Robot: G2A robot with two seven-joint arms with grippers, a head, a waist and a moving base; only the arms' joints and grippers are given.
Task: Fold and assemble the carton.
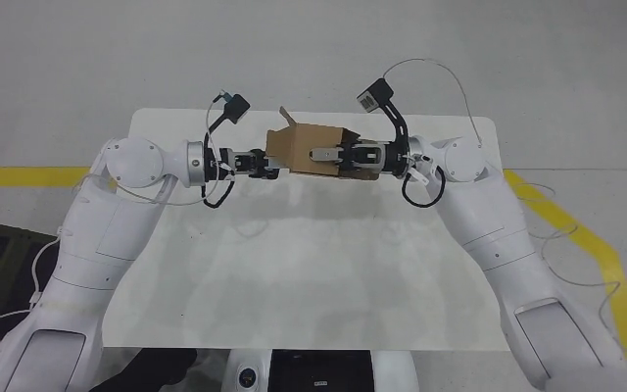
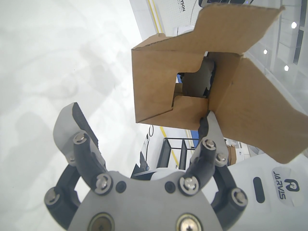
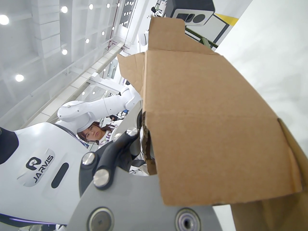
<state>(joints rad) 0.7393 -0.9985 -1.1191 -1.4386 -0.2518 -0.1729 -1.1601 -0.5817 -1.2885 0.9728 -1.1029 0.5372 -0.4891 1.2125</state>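
Two pincers: both meet at the carton (image 1: 309, 145), raised above the tabletop (image 1: 294, 284) so I can get at its flaps.
Right pincer (image 1: 333, 155): clamped on one carton wall, carrying it, I judge.
Left pincer (image 1: 265, 167): spread wide, holding nothing; one finger (image 2: 210, 126) touches the corner beside the half-folded end flaps facing it.

The carton (image 3: 204, 126) covers most of my right gripper (image 1: 325, 155), so its grip is unclear. One flap (image 2: 259, 111) runs off the left wrist view.
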